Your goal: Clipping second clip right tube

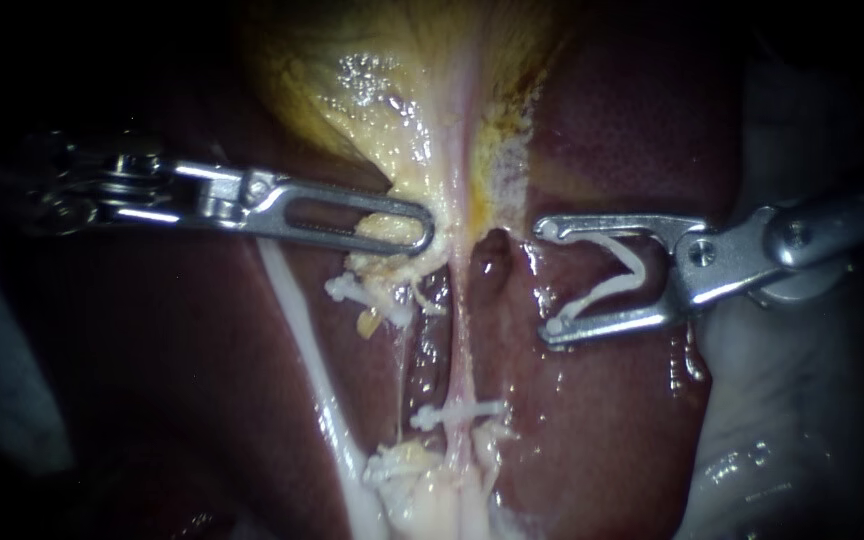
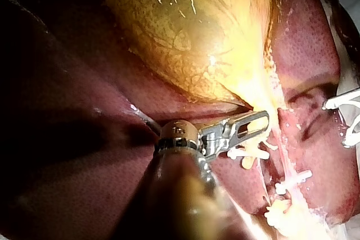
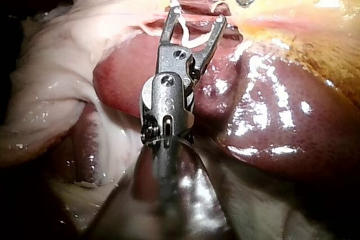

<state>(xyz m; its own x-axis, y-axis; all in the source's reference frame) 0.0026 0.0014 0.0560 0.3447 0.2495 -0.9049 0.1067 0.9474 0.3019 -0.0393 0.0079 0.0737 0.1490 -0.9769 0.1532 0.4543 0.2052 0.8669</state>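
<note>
A thin pale tube [image 1: 462, 335] runs down from the yellow gallbladder [image 1: 382, 90] over the dark red liver [image 1: 602, 430]. One white clip [image 1: 457, 412] sits across the tube low down. Another white clip [image 1: 347, 290] lies to its left, just under my left instrument [image 1: 417, 232]. That instrument's slotted jaws are shut on yellowish tissue at the gallbladder's neck. My right instrument [image 1: 550, 280] stands a little to the right of the tube, apart from it, jaws wide. A white V-shaped clip [image 1: 622, 275] is held between both jaws. The right wrist view shows the same loaded jaws [image 3: 197, 15].
A white strand [image 1: 302, 340] hangs down the left of the field to a pale fatty clump [image 1: 412, 480]. Pale wet material [image 1: 802, 420] borders the liver on the right. The left wrist view shows the right instrument's tips [image 2: 346, 122] beside the clipped tube.
</note>
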